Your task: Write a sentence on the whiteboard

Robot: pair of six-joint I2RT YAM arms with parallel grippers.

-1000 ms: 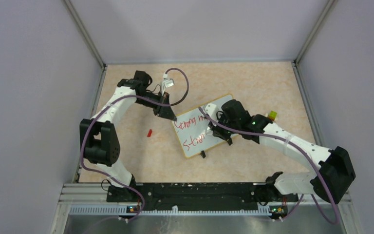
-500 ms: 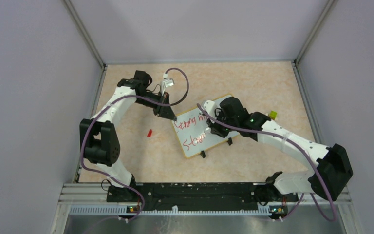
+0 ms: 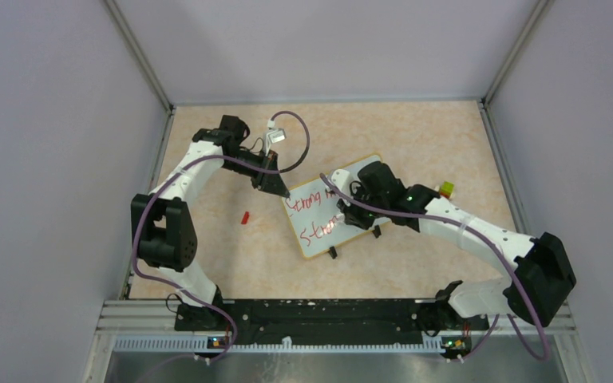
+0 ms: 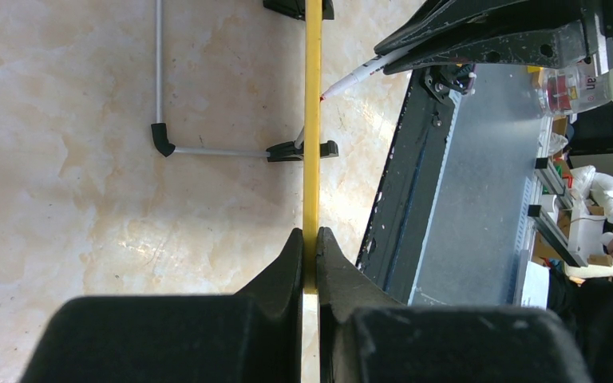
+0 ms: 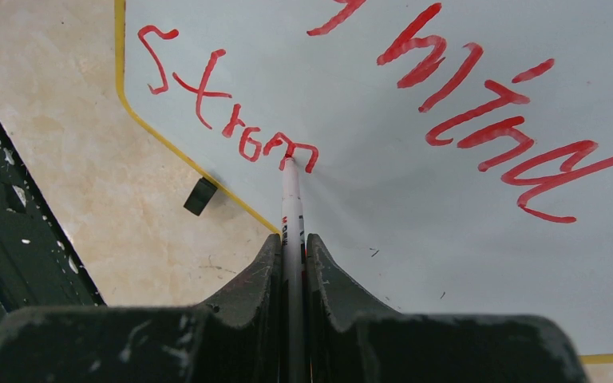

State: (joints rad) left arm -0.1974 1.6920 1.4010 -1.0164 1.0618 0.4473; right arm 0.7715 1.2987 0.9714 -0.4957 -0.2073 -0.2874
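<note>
The whiteboard (image 3: 319, 231), white with a yellow rim, lies tilted at the table's middle. My left gripper (image 3: 283, 194) is shut on the whiteboard's far-left edge; in the left wrist view the rim (image 4: 312, 144) runs edge-on between the jaws. My right gripper (image 3: 343, 214) is shut on a white marker (image 5: 290, 215), its tip touching the whiteboard (image 5: 415, 223). The sentence (image 5: 231, 112) is red handwriting: "Strong mind" above, and "Stron" on the second line, the tip at the last letter. In the top view the sentence (image 3: 307, 199) is partly hidden by my right arm.
A small red marker cap (image 3: 245, 217) lies on the beige table left of the board. A yellow-green object (image 3: 446, 189) sits behind my right arm. Black clip feet (image 3: 333, 252) stick out from the board's near edge. Grey walls enclose three sides.
My right gripper has moved a little along the second line with the marker, adding letters after "St". My left gripper has stayed on the board's edge.
</note>
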